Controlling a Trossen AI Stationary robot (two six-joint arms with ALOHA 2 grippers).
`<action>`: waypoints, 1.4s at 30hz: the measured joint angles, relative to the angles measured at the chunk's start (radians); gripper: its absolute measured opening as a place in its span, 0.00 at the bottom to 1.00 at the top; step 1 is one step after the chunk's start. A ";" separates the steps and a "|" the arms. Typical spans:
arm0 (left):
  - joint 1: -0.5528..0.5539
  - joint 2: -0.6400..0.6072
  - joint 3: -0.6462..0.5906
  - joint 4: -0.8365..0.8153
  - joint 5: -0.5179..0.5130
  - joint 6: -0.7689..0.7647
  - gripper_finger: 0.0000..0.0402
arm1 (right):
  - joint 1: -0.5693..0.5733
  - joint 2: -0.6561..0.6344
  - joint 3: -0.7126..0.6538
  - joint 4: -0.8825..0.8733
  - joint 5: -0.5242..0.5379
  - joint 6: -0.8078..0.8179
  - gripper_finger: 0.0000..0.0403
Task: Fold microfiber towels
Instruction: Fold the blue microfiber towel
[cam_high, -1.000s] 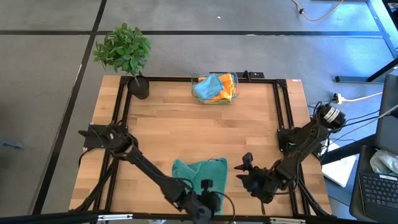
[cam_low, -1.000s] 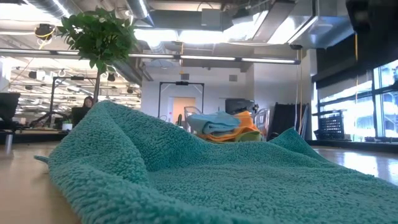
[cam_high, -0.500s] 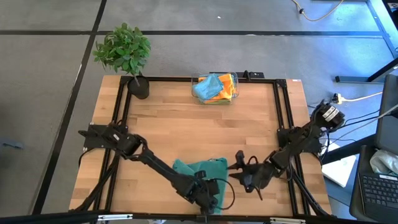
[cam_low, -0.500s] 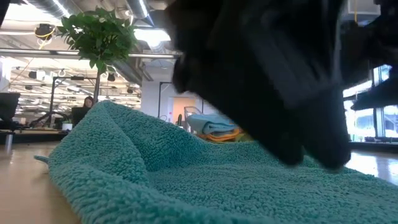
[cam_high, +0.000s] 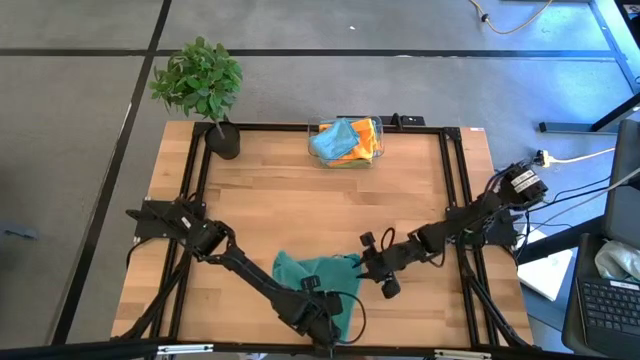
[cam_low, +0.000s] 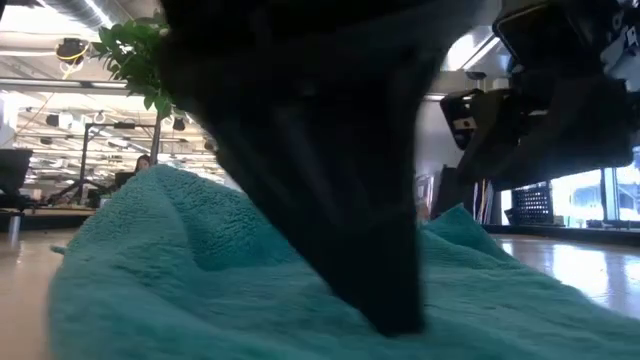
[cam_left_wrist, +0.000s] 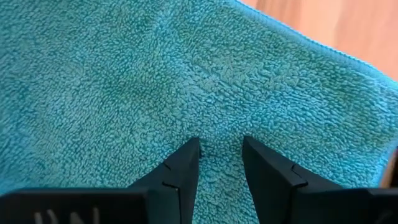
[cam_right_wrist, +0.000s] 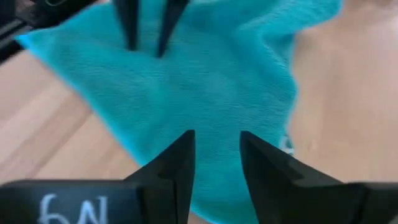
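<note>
Right hand (cam_high: 366, 262) moved to teal towel (cam_high: 318, 276) edge, narrow gap; left hand (cam_high: 322, 303) narrow, on towel.

One teal microfiber towel (cam_high: 318, 276) lies loose on the wooden table (cam_high: 290, 205). One clear plastic bin (cam_high: 347, 144) stands at the far edge, and at least two more folded towels show in it: one light blue towel (cam_high: 335, 138) and one orange towel (cam_high: 366, 139), with a sliver of lime green beneath that cannot be counted apart. One potted plant (cam_high: 200, 85) sits at the far left corner. Two dark arms reach over the table, carrying one left gripper (cam_high: 318, 304) and one right gripper (cam_high: 368, 262), each with two fingers.
</note>
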 joint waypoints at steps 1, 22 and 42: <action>-0.003 0.000 0.000 -0.023 0.000 -0.008 0.30 | -0.003 0.008 0.000 0.013 -0.012 -0.005 0.32; -0.023 0.005 -0.004 -0.419 -0.174 -0.271 0.30 | -0.099 0.244 0.005 0.148 -0.084 0.175 0.30; -0.134 0.010 -0.002 -0.683 -0.171 -0.327 0.30 | -0.018 0.253 0.052 0.168 -0.313 0.196 0.30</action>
